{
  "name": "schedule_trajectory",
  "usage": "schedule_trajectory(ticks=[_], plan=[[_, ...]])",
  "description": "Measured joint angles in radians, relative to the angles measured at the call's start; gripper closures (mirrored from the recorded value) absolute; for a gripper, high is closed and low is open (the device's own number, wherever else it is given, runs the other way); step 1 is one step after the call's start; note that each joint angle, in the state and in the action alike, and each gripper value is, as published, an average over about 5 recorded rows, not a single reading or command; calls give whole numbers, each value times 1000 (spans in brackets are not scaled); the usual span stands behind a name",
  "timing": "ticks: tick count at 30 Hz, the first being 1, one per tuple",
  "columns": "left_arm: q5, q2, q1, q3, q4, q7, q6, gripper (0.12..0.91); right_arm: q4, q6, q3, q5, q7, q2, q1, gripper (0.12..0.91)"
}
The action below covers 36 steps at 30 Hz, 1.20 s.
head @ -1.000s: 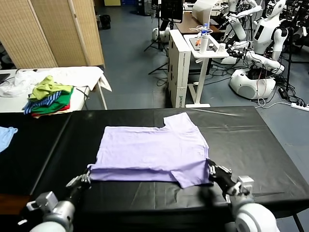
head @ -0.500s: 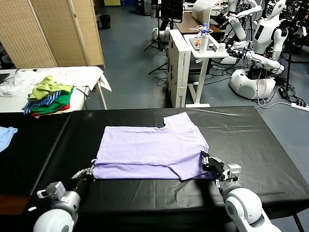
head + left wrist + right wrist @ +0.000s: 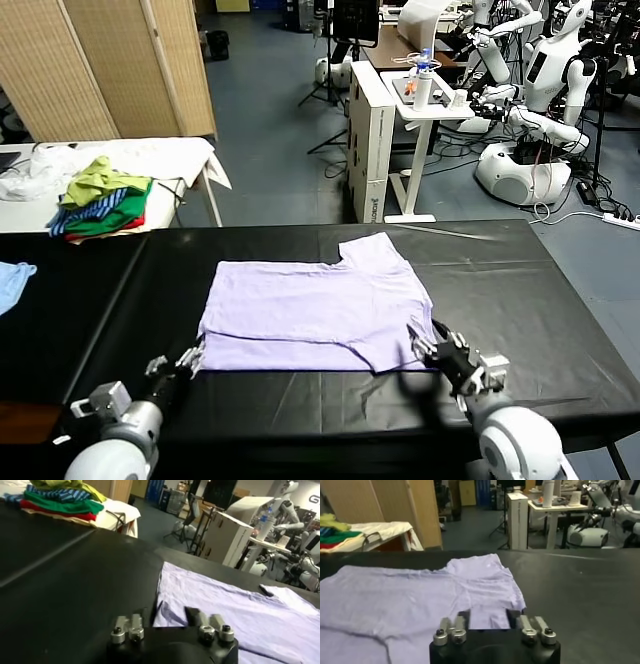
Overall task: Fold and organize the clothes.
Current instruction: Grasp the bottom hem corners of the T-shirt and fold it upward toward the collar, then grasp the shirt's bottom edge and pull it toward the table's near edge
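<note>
A wide black desk (image 3: 520,290) fills the foreground of a workshop with a blue-grey floor (image 3: 270,120). A woven folding screen (image 3: 110,65) stands at the back left, beside a white-covered side table (image 3: 185,160) bearing a heap of green, striped and red garments (image 3: 100,198). A white cabinet (image 3: 372,135) and a small white stand with bottles (image 3: 425,95) sit mid-room; white humanoid robots (image 3: 545,90) and floor cables crowd the right.

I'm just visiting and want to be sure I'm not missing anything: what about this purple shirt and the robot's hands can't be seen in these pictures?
- T-shirt: underside hidden in every view; no print visible.
- Its near hem: covered by the left gripper and right gripper in the wrist views.
- Light blue cloth: cut off by the head view's edge.
- Garment heap: lower pieces partly hidden.
</note>
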Motion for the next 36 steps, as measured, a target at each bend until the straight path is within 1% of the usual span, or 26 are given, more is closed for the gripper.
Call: schedule_trajectory(ticks=[4,5,7,11,14,15,16,18,19,20,21,22,23,26,27,29,30,33,36], plan=[[2,-5,18,-2,2,0,1,124,4,4,17,14,2,1,-27,127],[2,-5,21,-2,2,0,1,124,4,4,21,20,3,1,-30,144],[2,-4,25,-4,3,0,1,123,2,5,29,28,3,0,-33,198],[1,-4,28,-5,6,0,2,123,-7,8,35,35,4,-1,-35,344],[0,-5,29,-4,8,0,2,137,-14,8,32,35,4,1,-34,465],[0,-5,30,-4,8,0,2,147,-16,8,31,35,4,2,-33,526],[0,-5,30,-4,9,-1,2,175,-18,8,29,34,4,3,-32,575],[-1,-4,31,-4,11,-1,3,266,-20,9,25,33,3,5,-30,685],[-1,-4,31,-4,13,-1,3,322,-21,9,24,32,3,5,-29,738],[-1,-4,31,-4,15,-1,3,397,-21,9,22,32,3,6,-28,777],[-1,-4,30,-4,18,-1,3,454,-21,9,21,31,4,6,-27,817],[-1,-3,29,-4,20,-1,3,511,-20,9,21,31,4,6,-27,840],[-1,-3,29,-4,22,0,3,587,-19,8,20,31,5,5,-28,865],[-1,-2,31,-4,22,-3,4,770,-10,3,22,31,10,1,-34,880],[0,-1,34,-4,19,-8,6,820,-5,-1,23,31,13,-1,-37,881],[0,4,41,-6,11,-22,11,876,10,-16,25,31,22,-6,-47,882],[0,7,46,-8,6,-31,15,886,20,-28,26,31,28,-9,-54,883],[-1,19,65,-18,-14,-59,25,884,59,-69,29,27,46,-16,-80,885],[-2,27,92,-30,-37,-78,32,884,103,-99,35,12,57,-20,-113,885]])
